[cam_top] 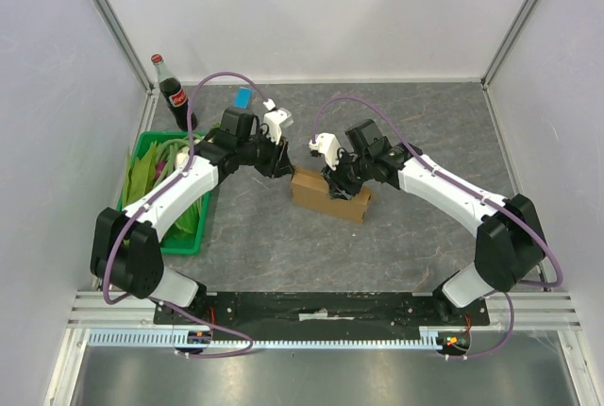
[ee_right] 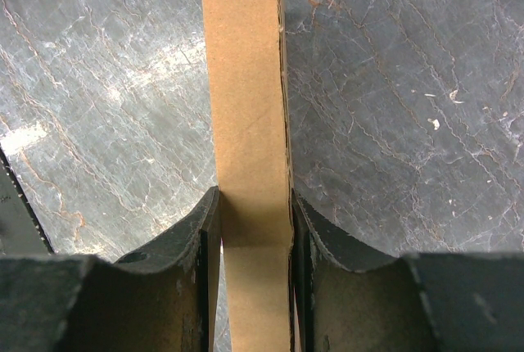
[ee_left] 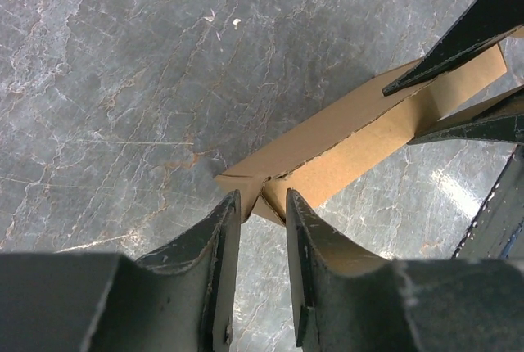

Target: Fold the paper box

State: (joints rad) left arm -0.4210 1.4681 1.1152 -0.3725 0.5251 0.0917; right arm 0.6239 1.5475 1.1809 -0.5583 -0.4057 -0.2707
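Observation:
The paper box is a brown cardboard piece folded into a long narrow shape held above the grey table, between both arms. My right gripper is shut on it: the cardboard strip fills the gap between its jaws and runs on away from them. My left gripper is at the box's left end. Its jaws stand a little apart, with a small folded corner just at the tips and bare table showing between them. In the left wrist view the right gripper's black fingers clasp the box at its far end.
A green basket with green leafy things stands at the left, beside the left arm. A cola bottle stands in the back left corner, with a small blue thing near it. Walls close in the table at the back and sides.

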